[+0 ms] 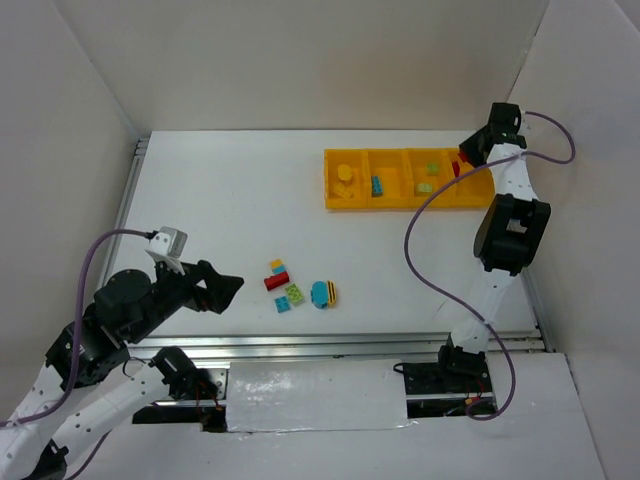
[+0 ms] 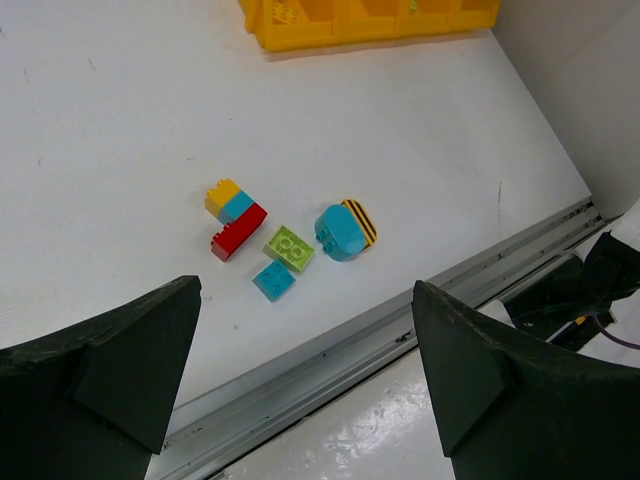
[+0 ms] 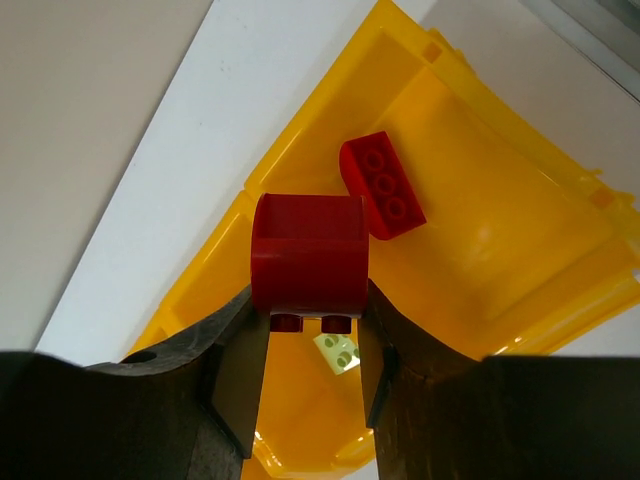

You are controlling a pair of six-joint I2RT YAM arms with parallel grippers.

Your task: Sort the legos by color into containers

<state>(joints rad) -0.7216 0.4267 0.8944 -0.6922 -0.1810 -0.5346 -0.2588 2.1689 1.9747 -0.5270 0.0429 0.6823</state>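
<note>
1. Right gripper: fingers clamped on a red rounded brick. It is held above the right end of the yellow tray, which stands at the far right of the tabletop.
2. Right-end compartment: one red rectangular brick lies inside, studs showing, set at an angle. In the right wrist view its near corner meets the held brick. The two do not actually touch.
3. Third compartment from the left: light green bricks lie inside. One of them shows in the right wrist view, below the held brick and between the fingers.
4. Second compartment: a blue brick. Leftmost compartment: yellow bricks.
5. Left gripper: fingers wide apart, nothing between them. It hangs over the near left part of the tabletop, well apart from the tray.
6. Loose pieces lie on the tabletop in a close group just ahead of the left gripper:
   - a joined piece of yellow, blue and red;
   - a light green square brick just beside it;
   - a small blue square brick just beside the green one, on the near side;
   - a blue rounded brick with a yellow-and-black striped end, just beside the green one on the other side.
</note>
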